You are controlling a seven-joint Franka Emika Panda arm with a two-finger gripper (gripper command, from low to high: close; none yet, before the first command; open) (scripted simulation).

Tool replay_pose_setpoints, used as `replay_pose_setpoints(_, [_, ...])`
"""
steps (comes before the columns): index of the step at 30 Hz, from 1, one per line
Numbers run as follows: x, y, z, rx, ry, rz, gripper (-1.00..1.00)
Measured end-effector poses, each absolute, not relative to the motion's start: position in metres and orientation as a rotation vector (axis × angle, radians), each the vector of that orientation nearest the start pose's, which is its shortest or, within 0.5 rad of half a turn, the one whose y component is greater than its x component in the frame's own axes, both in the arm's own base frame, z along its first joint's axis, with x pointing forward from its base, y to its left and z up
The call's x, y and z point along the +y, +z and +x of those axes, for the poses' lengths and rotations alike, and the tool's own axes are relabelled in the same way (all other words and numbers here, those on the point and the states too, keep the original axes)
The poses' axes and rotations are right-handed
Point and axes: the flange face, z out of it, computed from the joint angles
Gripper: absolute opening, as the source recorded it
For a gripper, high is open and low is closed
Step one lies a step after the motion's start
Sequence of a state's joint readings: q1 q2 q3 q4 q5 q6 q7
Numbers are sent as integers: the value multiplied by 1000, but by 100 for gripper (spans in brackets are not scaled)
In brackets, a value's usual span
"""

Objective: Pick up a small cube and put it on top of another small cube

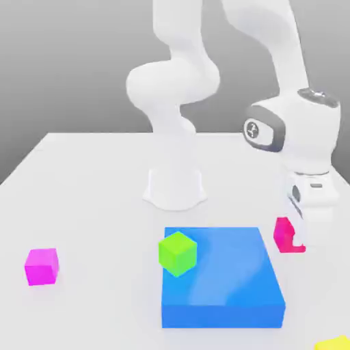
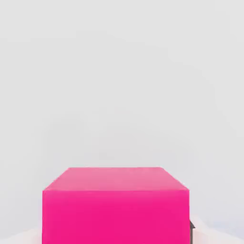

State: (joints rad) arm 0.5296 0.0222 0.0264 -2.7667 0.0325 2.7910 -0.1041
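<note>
The small crimson cube (image 1: 283,234) sits on the white table just off the flat blue block's far right corner, in the exterior view. My gripper (image 1: 296,239) has come straight down over it and is shut on it, and the hand covers the cube's right side. In the hand view the crimson cube (image 2: 116,207) is very close, with a dark fingertip (image 2: 192,230) pressed against its side. The other small cube (image 1: 42,266), bright magenta, rests alone on the table far to the exterior view's left.
A flat blue block (image 1: 225,287) lies at the front middle with a lime-green cube (image 1: 178,253) on its left corner. The arm's white base (image 1: 174,186) stands behind it. A yellow object (image 1: 335,344) peeks in at the front right corner.
</note>
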Motion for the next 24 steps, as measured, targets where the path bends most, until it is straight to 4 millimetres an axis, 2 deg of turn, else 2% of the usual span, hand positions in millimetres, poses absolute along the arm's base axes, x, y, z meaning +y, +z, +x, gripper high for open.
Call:
replay_pose_setpoints(6, [107,229,387,-319,-7,-3099,-100])
replay_pose_setpoints(8, [55,236,402,-35,-10,-3110,-100])
replay_pose_setpoints(11, [-14,246,412,342,-14,-3083,-100])
replay_pose_setpoints(15, [-112,255,402,823,-18,-2989,-100])
replay_pose_setpoints(19, [-206,261,369,1279,-17,-2823,-100])
replay_pose_setpoints(20, [-224,262,359,1371,-17,-2780,-100])
replay_pose_setpoints(24, [-261,257,333,1537,-7,-2717,-100])
